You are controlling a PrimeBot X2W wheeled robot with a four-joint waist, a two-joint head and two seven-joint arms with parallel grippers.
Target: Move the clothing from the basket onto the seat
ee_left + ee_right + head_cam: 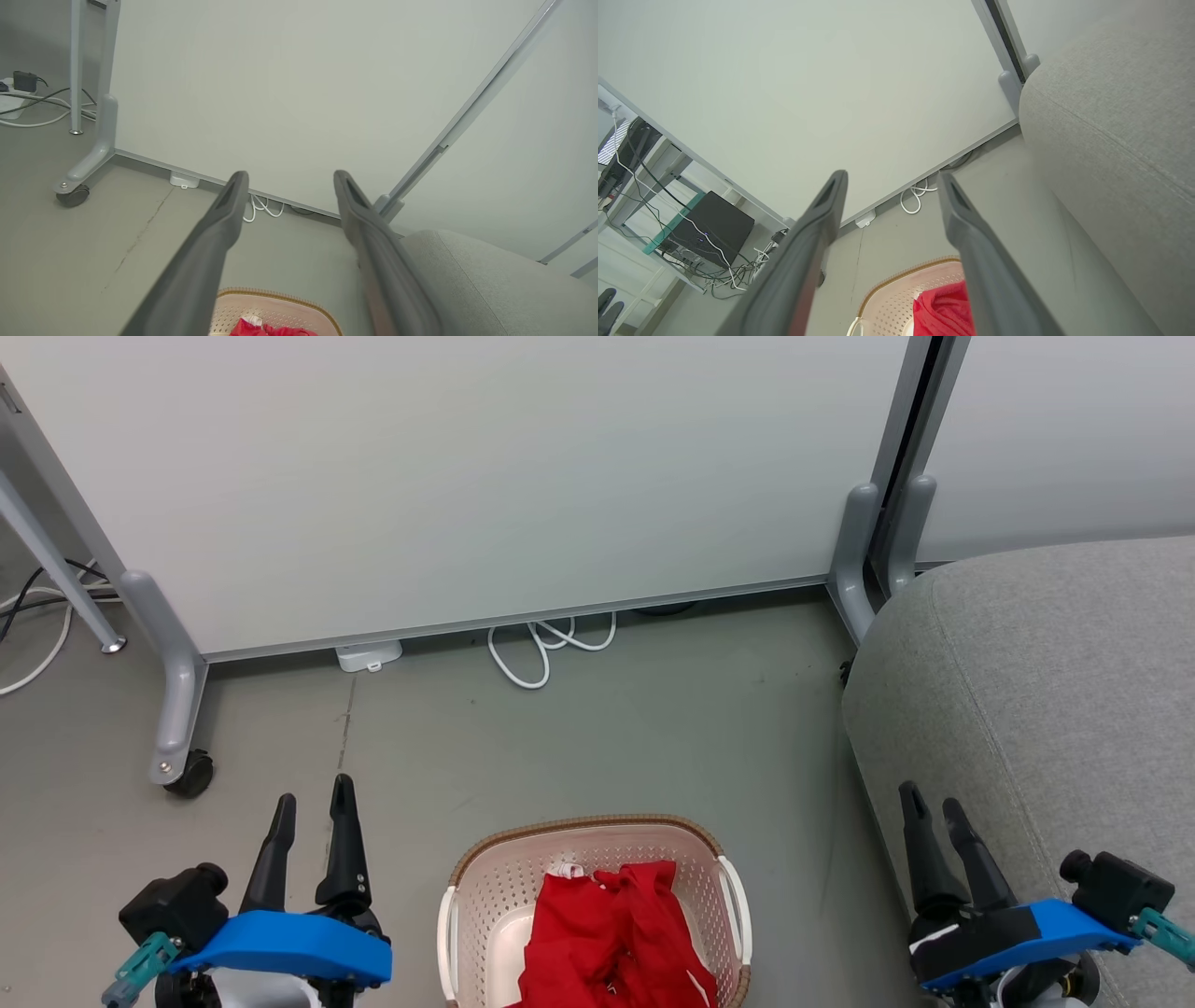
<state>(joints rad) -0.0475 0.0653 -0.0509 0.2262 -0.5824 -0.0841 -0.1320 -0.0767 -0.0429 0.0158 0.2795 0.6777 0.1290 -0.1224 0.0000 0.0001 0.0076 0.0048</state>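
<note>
The cream perforated basket (485,896) with a brown rim stands on the floor at the bottom centre, and red clothing (607,933) lies bunched inside it. Its rim (280,298) and the red fabric (275,330) peek in below the left wrist view; the right wrist view shows the basket (896,298) and the clothing (941,310) too. The light-grey seat (1055,700) fills the right side. My left gripper (313,798) hangs open to the left of the basket, holding nothing. My right gripper (932,803) stands open over the seat's front edge, also holding nothing.
A white partition panel (467,476) on grey wheeled feet (182,747) closes off the back. White cable loops (546,649) and a small white box (369,655) lie at its base. Bare grey floor (607,747) stretches between panel and basket.
</note>
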